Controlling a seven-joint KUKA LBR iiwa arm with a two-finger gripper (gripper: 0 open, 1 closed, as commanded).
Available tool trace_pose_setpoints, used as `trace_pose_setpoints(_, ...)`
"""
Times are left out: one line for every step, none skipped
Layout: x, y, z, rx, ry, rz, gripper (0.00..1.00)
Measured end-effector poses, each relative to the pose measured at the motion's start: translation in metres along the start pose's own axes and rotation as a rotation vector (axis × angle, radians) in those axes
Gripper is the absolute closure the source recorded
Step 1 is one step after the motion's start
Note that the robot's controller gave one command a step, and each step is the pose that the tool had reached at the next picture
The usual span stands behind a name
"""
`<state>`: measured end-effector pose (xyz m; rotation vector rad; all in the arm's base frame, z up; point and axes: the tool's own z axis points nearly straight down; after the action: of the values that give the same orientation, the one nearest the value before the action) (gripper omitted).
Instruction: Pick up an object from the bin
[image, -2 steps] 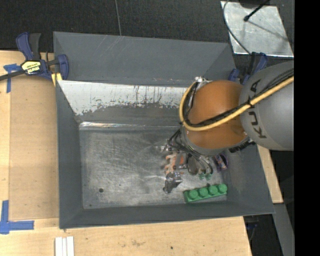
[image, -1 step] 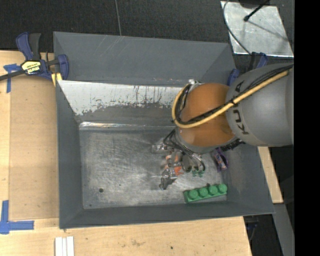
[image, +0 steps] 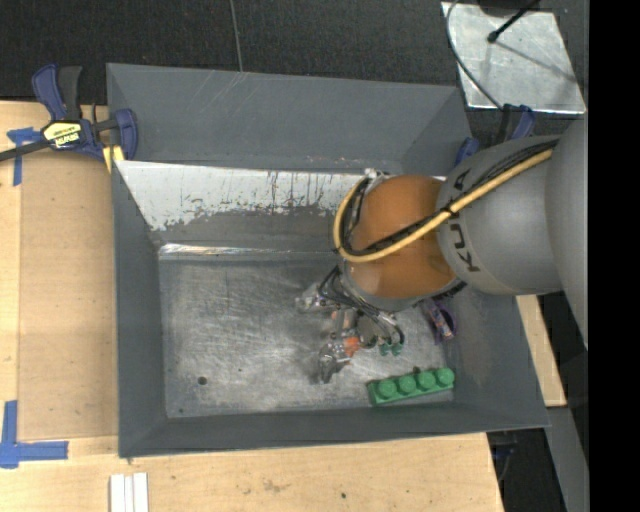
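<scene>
My gripper (image: 335, 352) hangs low over the bin floor, right of the middle, under the arm's orange cover. A small orange-red piece (image: 349, 345) shows right against the gripper, and I cannot tell whether it is held or lies beneath. A small dark green piece (image: 392, 348) sits just to its right. A green studded brick (image: 411, 384) lies flat near the bin's front right corner, a short way from the gripper. A purple thing (image: 441, 322) lies by the right wall, partly hidden by the arm.
The arm and its orange cover reach in from the right and hide the back right part of the floor. The left half of the floor shows only scuffed grey metal. The sloped bin walls rise close behind and right of the gripper.
</scene>
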<state>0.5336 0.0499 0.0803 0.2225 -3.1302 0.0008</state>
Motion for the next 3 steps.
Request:
trace_pose_setpoints(0.009, -0.009, -0.014, 0.0, -0.002, -0.287, 0.0)
trace_pose_setpoints(0.024, 0.012, -0.021, 0.0, -0.003, -0.385, 0.0)
trace_pose_setpoints(0.02, -0.01, -0.038, -0.001, -0.006, -0.13, 0.0)
